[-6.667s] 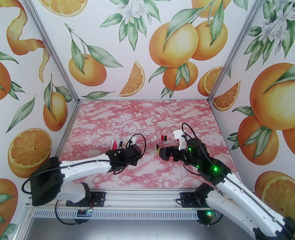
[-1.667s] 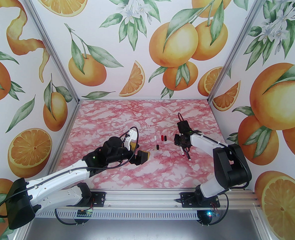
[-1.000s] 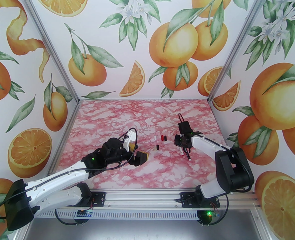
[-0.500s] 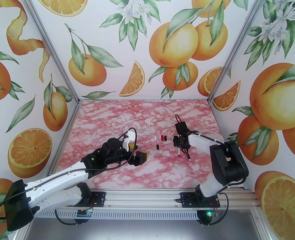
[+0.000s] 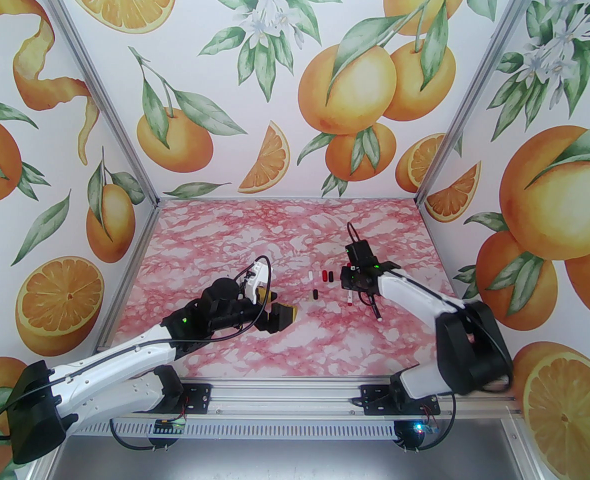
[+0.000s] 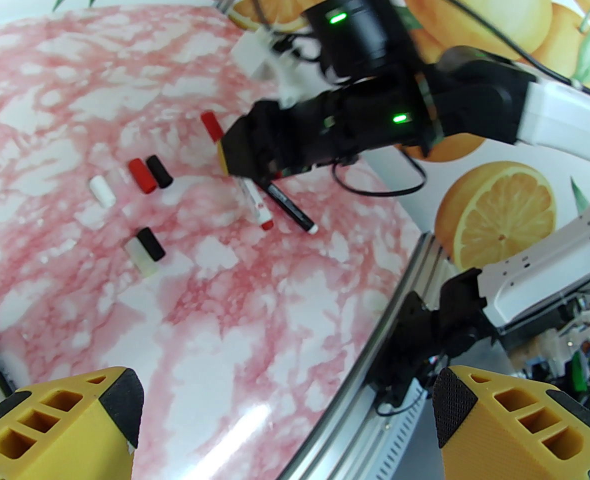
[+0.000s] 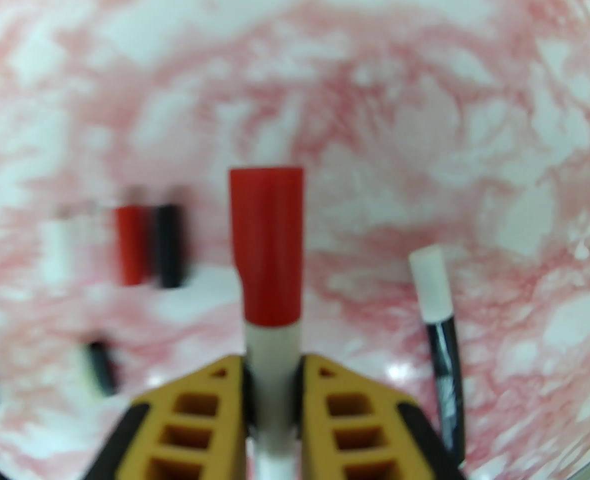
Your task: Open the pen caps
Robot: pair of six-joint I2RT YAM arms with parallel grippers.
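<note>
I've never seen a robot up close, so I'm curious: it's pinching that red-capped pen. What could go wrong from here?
1. The right gripper is shut on the thin white barrel of the red-capped pen. A tug on the cap by the open left gripper might slide or twist the pen out of the grip.
2. The black pen lies close beside it, and the loose caps are nearby. Either arm could knock them rolling.
</note>
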